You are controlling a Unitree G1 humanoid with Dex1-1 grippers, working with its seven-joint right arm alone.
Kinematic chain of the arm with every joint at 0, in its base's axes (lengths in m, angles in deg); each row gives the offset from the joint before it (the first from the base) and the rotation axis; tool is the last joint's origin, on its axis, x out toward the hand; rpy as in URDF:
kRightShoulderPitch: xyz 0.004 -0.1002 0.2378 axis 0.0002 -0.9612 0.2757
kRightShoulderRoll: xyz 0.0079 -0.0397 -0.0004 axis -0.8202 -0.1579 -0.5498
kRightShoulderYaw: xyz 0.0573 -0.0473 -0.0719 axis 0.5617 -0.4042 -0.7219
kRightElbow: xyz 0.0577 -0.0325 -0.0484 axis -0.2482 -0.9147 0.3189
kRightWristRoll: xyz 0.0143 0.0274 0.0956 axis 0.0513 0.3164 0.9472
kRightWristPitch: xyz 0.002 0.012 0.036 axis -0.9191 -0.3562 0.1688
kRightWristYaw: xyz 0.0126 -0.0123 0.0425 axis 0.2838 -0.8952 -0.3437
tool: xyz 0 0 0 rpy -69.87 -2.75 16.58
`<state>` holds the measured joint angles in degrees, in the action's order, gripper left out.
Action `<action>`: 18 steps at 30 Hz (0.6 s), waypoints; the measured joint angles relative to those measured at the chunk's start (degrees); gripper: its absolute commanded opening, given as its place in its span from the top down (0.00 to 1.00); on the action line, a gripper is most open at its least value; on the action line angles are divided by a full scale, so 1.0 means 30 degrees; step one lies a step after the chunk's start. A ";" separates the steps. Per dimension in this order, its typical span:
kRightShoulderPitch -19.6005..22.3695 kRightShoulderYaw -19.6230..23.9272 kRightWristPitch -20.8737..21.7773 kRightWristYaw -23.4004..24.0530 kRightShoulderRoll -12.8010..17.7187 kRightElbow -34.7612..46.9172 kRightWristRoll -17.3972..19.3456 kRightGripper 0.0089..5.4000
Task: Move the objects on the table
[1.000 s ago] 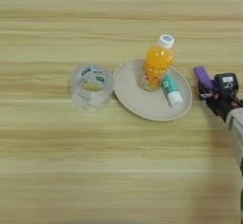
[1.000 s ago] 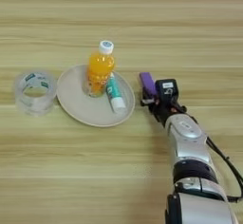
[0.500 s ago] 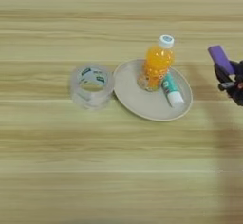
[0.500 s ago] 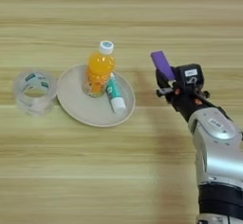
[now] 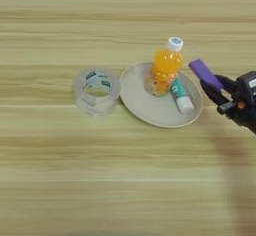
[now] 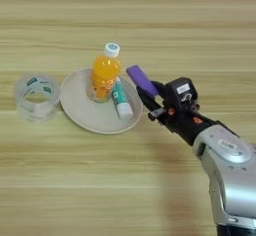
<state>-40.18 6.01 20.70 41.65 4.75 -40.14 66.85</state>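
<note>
1. One round beige plate [image 6: 85,117] on the counter [image 6: 125,25], holding two things: an upright clear bottle [image 6: 103,75] of orange drink with a white cap, and a teal-and-white tube [image 6: 120,100] lying flat just right of the bottle's base, white end toward the plate's near rim.
2. One roll of clear tape [image 6: 36,96] with a teal-and-white inner label, lying flat on the counter just left of the plate, apart from its rim; nothing inside its ring but bare wood.
3. One purple stick [image 6: 141,80], tilted, upper end pointing up and left, clamped at its lower end in the jaws of the right gripper [image 6: 152,96]; jaws closed on it. Held beside the plate's right rim, near the tube; whether above the rim or just outside cannot be told.
4. One silver forearm [image 6: 227,155] entering from the lower right, black wrist unit with a white label behind the jaws.
5. Count: one plate, one bottle, one tube, one stick, one tape roll.
</note>
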 measured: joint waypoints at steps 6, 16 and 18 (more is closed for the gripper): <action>-0.0638 -0.0240 0.0261 -0.1006 0.0034 0.1593 -0.0241 0.74; -0.0557 -0.3299 0.0568 -0.2230 -0.0845 0.0413 -0.0654 0.74; 0.0220 -0.3858 0.0543 -0.1993 -0.1309 -0.0793 -0.0973 0.74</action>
<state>-39.52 -5.57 22.32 35.67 0.83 -42.51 63.93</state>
